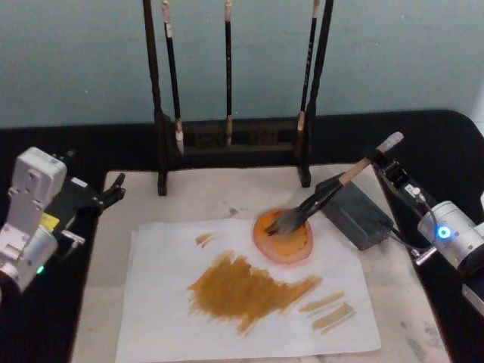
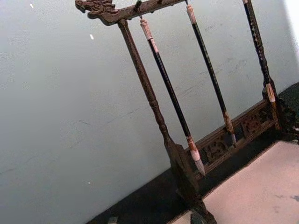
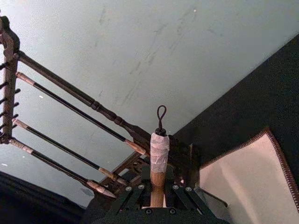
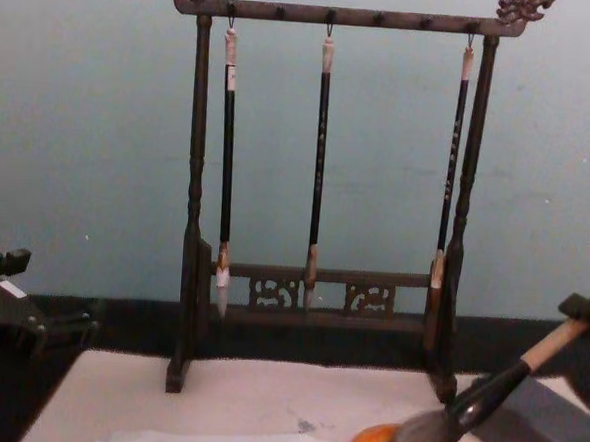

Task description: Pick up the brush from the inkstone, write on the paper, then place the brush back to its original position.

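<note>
Left gripper (image 1: 115, 190) is hanging out beyond the rack's left post, on the near side, over the black table (image 1: 446, 136) at the edge of the mat (image 1: 106, 257). Its fingers are standing wide apart with nothing between them.

The rack (image 1: 242, 138) is standing along the mat's far edge against the pale wall, and three thin brushes (image 1: 228, 76) are hanging from its top bar.

The paper (image 1: 166, 302) is lying on the mat in front of the rack, spanning the width between its posts and reaching a little past the right one. Broad ochre strokes (image 1: 242, 291) are running across its middle.

An orange dish (image 1: 291, 248) is sitting on the paper's far right part, in front of the rack's right post.

The brush (image 1: 333, 189) is slanting in front of that same post. Its bushy bristles are pressing down into the dish, and its handle is rising to the right over the far corner of the dark inkstone (image 1: 359, 215). Whether it is touching the inkstone is unclear.

The right gripper (image 1: 382, 161) is hovering just right of the rack's right post, and its fingers are clamping the tan handle just below its taped top and cord loop. The brush is reaching from this gripper down and leftward, so the bristles are lying well to its left and lower.
</note>
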